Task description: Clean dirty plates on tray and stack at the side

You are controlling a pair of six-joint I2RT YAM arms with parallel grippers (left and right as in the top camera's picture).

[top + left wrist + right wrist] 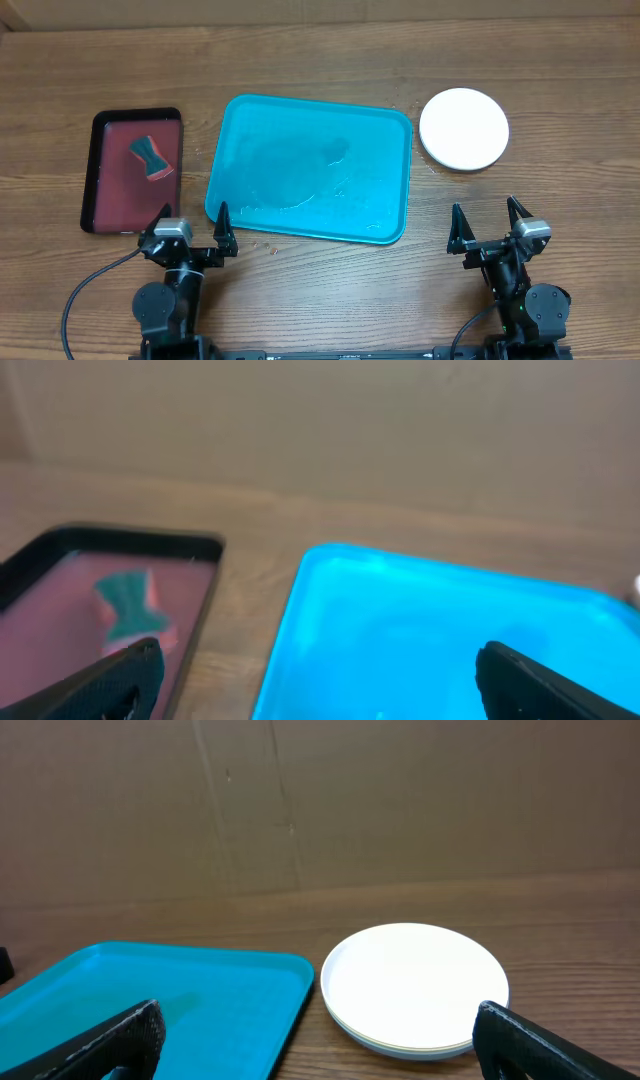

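Where the wooden table [320,290] runs back to a plain brown wall [400,800], the surface is a warm grained brown. The tray [385,120] lies in the middle of it, its turquoise floor bare and showing a pale wet sheen. The plates [464,129] sit as one stack on the wood just beyond the tray's far right corner, apart from its rim by a narrow strip of table. To the left, a dark red tray [110,190] with a black rim holds a teal and red sponge [150,157].

From overhead only the white top plate shows. The right wrist view catches more rims layered under it, but how many and what colours I cannot tell. The left wrist view is blurred, and the near edges of both trays are cut off there. The arm bases and a black cable [85,290] run out of the bottom of the overhead view.

The left gripper [193,218] is at the near edge, by the gap between the two trays, just short of the turquoise tray's near left corner. Its jaws are spread wide with nothing between them. The right gripper [485,212] stands over bare wood right of the tray and nearer than the stack, likewise spread wide and holding nothing. Open table lies between it and the stack.
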